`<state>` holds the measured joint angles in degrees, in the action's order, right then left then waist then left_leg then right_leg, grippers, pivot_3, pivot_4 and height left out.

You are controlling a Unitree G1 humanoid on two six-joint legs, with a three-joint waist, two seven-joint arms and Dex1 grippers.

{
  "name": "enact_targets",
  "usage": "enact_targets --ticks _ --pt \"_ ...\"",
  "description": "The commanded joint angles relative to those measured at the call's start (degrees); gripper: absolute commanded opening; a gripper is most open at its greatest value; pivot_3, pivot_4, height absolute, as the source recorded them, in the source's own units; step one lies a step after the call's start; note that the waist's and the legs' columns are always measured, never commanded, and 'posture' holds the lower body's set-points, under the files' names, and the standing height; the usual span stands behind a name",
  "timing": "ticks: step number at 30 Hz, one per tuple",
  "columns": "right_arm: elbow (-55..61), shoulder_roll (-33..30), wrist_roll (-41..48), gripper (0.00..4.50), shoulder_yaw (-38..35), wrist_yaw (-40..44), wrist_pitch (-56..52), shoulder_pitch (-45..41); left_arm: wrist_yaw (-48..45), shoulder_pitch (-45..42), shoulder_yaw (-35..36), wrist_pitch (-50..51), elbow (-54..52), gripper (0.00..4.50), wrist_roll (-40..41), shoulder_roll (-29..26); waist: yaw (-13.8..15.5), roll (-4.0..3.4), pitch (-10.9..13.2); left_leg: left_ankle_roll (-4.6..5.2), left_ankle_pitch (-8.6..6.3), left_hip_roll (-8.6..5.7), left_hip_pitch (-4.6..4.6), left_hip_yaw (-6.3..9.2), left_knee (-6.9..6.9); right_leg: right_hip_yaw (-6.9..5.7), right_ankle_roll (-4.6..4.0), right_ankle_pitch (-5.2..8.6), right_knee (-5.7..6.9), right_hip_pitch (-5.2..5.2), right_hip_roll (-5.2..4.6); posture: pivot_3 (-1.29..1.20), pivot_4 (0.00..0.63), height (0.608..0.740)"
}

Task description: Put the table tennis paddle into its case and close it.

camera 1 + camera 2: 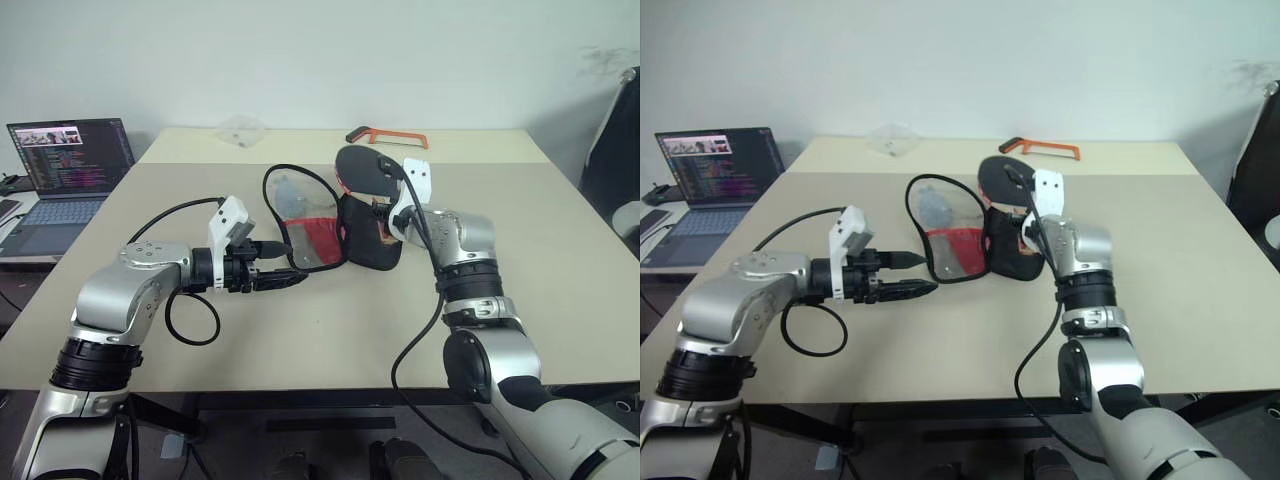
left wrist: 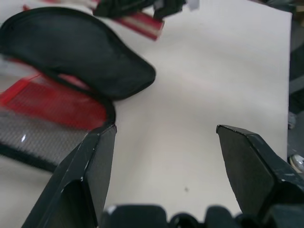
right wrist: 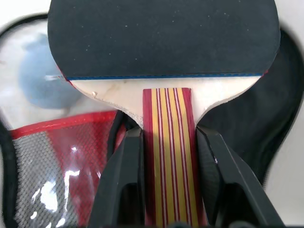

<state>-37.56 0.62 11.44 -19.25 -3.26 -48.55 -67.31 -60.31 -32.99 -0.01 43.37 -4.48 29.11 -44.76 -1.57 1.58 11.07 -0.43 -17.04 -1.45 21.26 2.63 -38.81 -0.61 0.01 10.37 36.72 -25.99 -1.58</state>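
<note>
- Right tool: pinched on the striped wooden handle of the table tennis paddle, one finger on each side of the handle.
- Paddle position: held above the desk with the black blade raised over the case, near the middle of the desk. The paddle is not yet inside.
- Case position: lies unzipped on the desk, between the two arms. The clear-and-mesh half with the red panel is toward the left tool; the black fabric half sits under the paddle.
- Left tool: spread wide, holding nothing, hovering just beside the edge of the mesh half without visible contact.
- Risk, misalignment: the blade may land on the case rim instead of in the pocket. Probable cause: the case is unrestrained and can slide when pushed.
- Risk, slip: the handle could rotate in the pinch, since the grip covers a narrow part of it.
- Risk, closing: the loose half may fold back and the zip path may be blocked if the handle protrudes.
- Surface: plain beige desk, smooth, offering little friction.
- Room: an orange-framed hacksaw and a small clear bag lie at the far edge; an open laptop stands on a side surface; pale wall behind.
</note>
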Motion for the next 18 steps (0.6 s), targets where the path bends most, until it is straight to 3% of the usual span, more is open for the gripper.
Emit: enact_targets --ticks 1,18 --pt "-3.97 0.94 1.92 1.10 -0.99 -0.75 6.61 -4.07 0.95 0.80 2.23 0.26 -3.76 3.69 1.16 -0.68 -0.19 0.00 0.00 0.00 0.00 -0.01 0.14 -0.02 0.00 0.01 0.00 0.00 0.01 -0.13 -0.02 0.00 0.150 0.740" --pt "-23.24 1.69 3.73 1.10 -1.82 -4.96 20.22 -7.61 4.03 4.02 4.24 2.82 -8.06 3.69 2.25 -1.72 -1.11 0.00 0.00 -0.01 0.01 0.10 0.13 0.00 0.01 0.00 -0.05 0.01 0.13 -0.21 0.08 0.00 0.150 0.740"
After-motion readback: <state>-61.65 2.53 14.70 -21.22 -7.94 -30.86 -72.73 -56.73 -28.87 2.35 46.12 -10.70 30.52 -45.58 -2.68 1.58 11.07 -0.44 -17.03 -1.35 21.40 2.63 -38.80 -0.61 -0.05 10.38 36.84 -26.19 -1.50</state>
